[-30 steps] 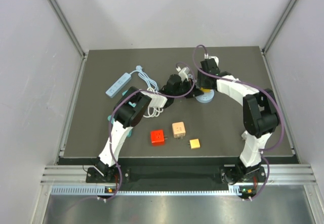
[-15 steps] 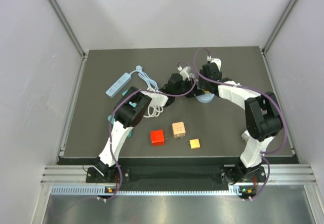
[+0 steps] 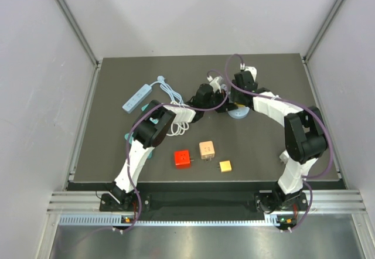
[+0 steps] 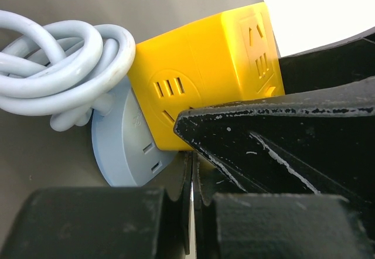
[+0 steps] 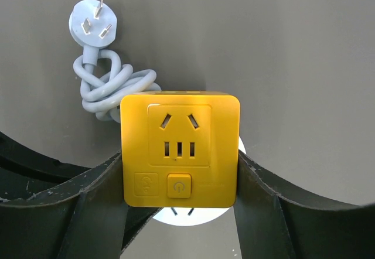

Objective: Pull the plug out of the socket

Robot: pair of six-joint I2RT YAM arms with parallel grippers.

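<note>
A: Where is the yellow plastic cube adapter [image 5: 180, 147]?

B: Toward the far edge of the dark grey desk [image 3: 263, 153], to the right of the middle. It is seated on the pale blue round socket disc [image 4: 120, 150]. A knotted pale blue cable [image 5: 111, 89] lies against the disc and ends in a 3-pin plug [image 5: 92, 26].

A: And the right gripper [image 5: 180, 177]?

B: It is grasping the cube, with its 2 black fingers [image 5: 88, 197] pressed on opposite side faces.

A: The left gripper [image 4: 192, 212]?

B: Clenched with nothing between its jaws, its tip right at the disc's edge, below the cube.

A: What else is on the desk?

B: A pale blue power strip [image 3: 136, 96] lies toward the far-left corner, with a white cable bundle [image 3: 176, 127] nearer the middle. A red cube [image 3: 182, 159], a peach cube [image 3: 206, 149] and a small yellow square block [image 3: 225, 166] sit toward the near edge.
</note>
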